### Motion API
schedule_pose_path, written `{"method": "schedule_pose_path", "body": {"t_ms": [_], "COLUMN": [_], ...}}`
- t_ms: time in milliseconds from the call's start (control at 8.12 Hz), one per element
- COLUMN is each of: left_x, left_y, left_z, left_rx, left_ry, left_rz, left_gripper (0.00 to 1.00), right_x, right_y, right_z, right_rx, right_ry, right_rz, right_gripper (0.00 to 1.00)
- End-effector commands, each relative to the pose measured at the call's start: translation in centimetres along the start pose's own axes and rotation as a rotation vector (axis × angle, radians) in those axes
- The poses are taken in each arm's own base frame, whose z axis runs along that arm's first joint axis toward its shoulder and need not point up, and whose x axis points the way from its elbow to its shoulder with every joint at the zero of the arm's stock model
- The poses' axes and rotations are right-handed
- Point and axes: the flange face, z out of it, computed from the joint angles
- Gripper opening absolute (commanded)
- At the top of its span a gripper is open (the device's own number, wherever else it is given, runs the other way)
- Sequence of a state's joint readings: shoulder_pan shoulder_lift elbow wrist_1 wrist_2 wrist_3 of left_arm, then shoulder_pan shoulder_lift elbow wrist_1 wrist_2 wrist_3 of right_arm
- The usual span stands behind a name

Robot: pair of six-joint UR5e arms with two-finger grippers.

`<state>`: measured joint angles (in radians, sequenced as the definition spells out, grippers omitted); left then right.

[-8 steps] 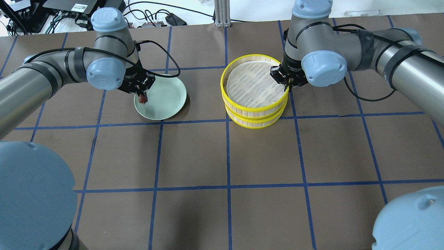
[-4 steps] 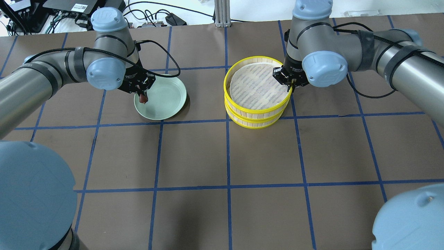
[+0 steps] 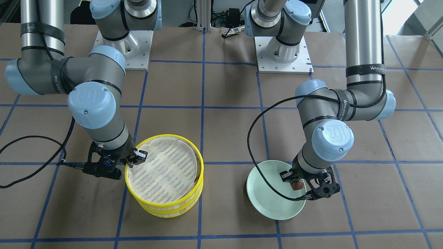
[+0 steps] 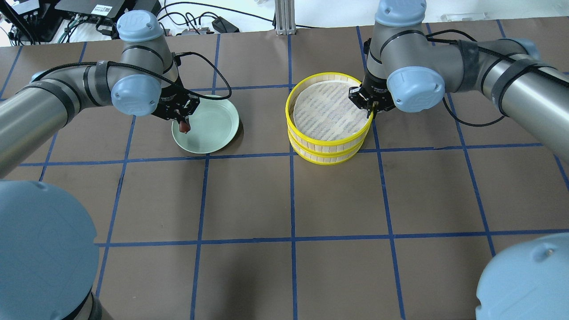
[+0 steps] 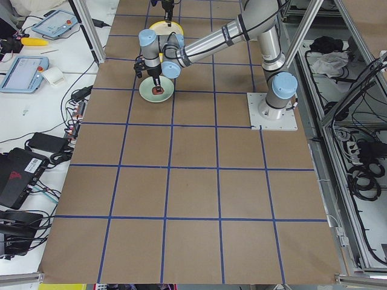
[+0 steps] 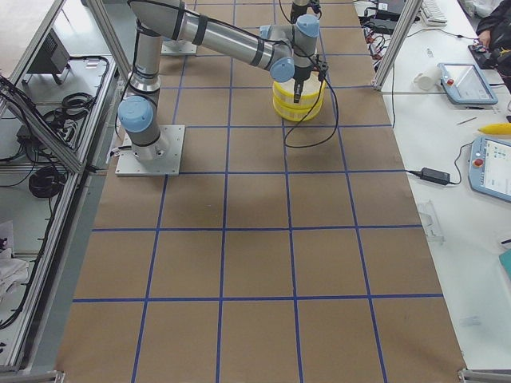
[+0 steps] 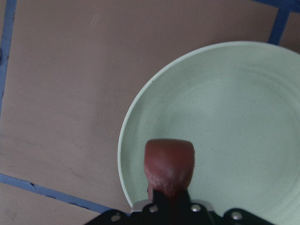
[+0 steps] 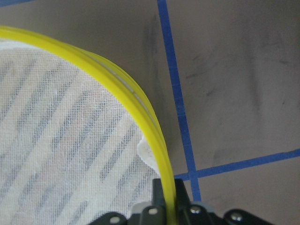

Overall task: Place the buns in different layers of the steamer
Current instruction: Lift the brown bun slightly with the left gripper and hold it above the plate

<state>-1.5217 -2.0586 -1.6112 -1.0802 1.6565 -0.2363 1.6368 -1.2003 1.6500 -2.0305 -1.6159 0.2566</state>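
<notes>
My left gripper [image 4: 182, 124] is shut on the dark reddish-brown bun [image 4: 182, 127] and holds it just over the left edge of the pale green plate [image 4: 213, 129]; the bun also shows in the left wrist view [image 7: 169, 165] and the front view [image 3: 297, 185]. My right gripper [image 4: 370, 112] is shut on the yellow rim of the steamer's top tier [image 4: 329, 109], which sits on the lower tier [image 4: 329, 156]. The rim runs between the fingers in the right wrist view [image 8: 150, 136]. The top tier's white cloth liner [image 3: 162, 173] is bare. The cream-white bun is hidden or out of view.
The brown table has a blue tape grid [image 4: 291, 195]. Cables and electronics lie along the far edge [image 4: 89, 13]. The two arm bases stand on plates at the robot's side [image 3: 282, 52].
The steamer's top tier, held by my right gripper, has shifted slightly to the right and settled over the lower tier. The left gripper with the brown bun has barely moved.
</notes>
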Motion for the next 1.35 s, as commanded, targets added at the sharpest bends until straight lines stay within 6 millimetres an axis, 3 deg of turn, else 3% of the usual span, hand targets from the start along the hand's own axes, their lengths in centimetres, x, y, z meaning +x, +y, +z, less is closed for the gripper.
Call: {"method": "schedule_pose_path", "body": {"t_ms": [0,492,985,1231], "left_x": [-0.1,-0.1,-0.1,-0.1], "left_y": [0.2,0.0,1.2,1.6], "left_z": [0.3,-0.1,-6.0,-7.1], "left_rx": [-0.003,0.004,0.073,0.090], "left_ry": [-0.009,-0.006,0.079,0.081], "left_rz": [0.002,-0.002,-0.017,-0.014], "left_gripper": [0.00,0.00,0.00,0.00], "right_x": [0.0,0.1,0.0,0.0], "right_y": [0.0,-0.2,-0.3,-0.2], "right_z": [0.2,0.3,0.3,0.4], "right_rx": [-0.003,0.002,0.011,0.007], "right_ry": [0.002,0.010,-0.002,-0.001], "right_rz": [-0.004,-0.003,-0.001,-0.002], "right_gripper": [0.00,0.15,0.19,0.28]}}
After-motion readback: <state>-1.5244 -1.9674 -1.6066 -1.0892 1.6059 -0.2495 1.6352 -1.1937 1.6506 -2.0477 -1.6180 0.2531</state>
